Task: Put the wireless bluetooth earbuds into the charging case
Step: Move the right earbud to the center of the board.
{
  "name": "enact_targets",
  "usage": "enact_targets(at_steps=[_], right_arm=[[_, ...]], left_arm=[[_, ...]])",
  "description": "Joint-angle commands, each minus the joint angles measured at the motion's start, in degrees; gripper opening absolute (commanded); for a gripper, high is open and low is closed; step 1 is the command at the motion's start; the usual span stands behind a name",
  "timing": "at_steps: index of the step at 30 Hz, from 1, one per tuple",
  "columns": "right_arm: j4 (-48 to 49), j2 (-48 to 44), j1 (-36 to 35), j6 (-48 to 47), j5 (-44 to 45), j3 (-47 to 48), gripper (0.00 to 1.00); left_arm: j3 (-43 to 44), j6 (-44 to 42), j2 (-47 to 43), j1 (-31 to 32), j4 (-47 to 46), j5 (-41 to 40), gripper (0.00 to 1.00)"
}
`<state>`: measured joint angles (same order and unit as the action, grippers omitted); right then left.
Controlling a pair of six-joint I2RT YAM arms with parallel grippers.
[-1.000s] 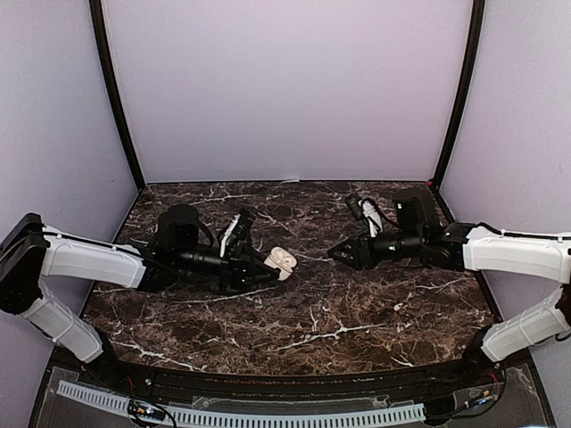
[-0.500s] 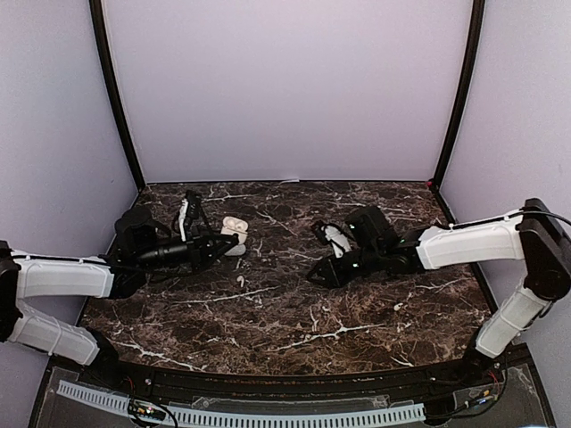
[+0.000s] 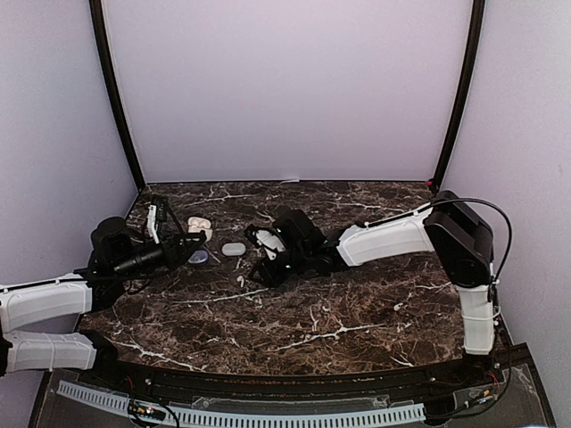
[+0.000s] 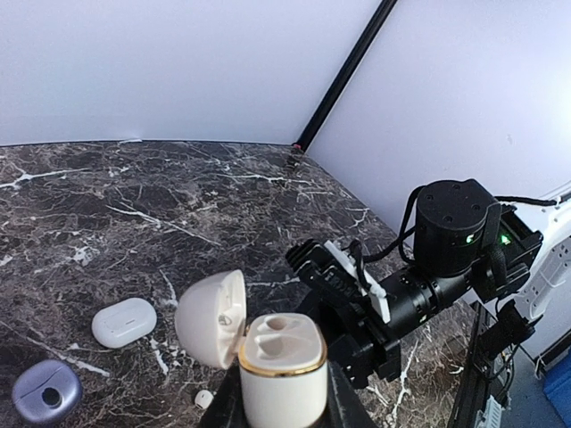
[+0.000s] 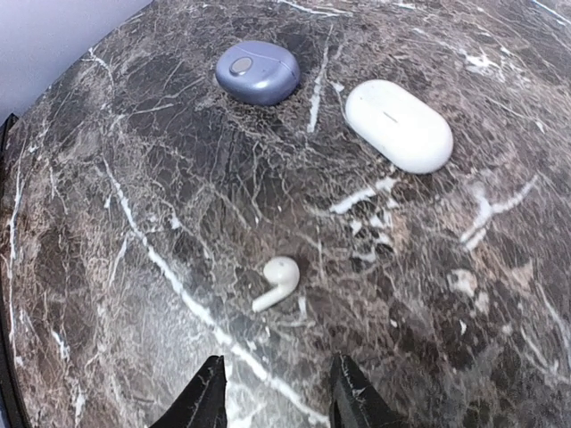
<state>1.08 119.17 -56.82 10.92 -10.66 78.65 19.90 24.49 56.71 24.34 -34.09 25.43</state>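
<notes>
No legible writing in any view.
The open cream case (image 4: 284, 361), the white case (image 5: 399, 125), the lavender case (image 5: 257, 71) and the marbled surface (image 5: 107, 267) show no letters, numbers, brand marks or signs that can be made out.

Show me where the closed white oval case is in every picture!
Top external: the white oval case lies left of middle, just right of the lavender round case.
Left wrist: lower left, left of the open cream case; the lavender round case sits below and left of it.
Right wrist: upper right, with the lavender round case to its left.
Shared landmark: the lavender round case.
</notes>
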Motion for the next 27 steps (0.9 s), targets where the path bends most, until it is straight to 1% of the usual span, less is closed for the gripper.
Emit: enact_targets(at_steps=[1,8,11,22,27], right_arm=[[-0.54,4.84,-0.98,-3.08,-0.05,7.24,0.40],[-4.24,11.58,-1.86,-5.42,0.44,15.86,0.42],[-5.47,13.39,-2.44,-6.64,0.63,17.74,0.41],[-8.73,15.82,-3.04,-8.86,3.79,21.54,0.37],[-9.21,16.47,-3.03,-9.06,5.16,21.83,0.40]], left_arm=[[-0.85,0.56,-3.34,-0.99,3.13,-1.09,0.13],[-1.07,-0.81,-5.93,-1.15,6.77,-1.67,0.13],[-1.26,-1.25,-7.12,-1.17,7.89,-1.95,0.13],[-1.36,-1.05,-8.03,-1.15,8.97,-1.44,0.13],[-1.27,-1.12,-7.80,-1.14,8.96,-1.44,0.13]])
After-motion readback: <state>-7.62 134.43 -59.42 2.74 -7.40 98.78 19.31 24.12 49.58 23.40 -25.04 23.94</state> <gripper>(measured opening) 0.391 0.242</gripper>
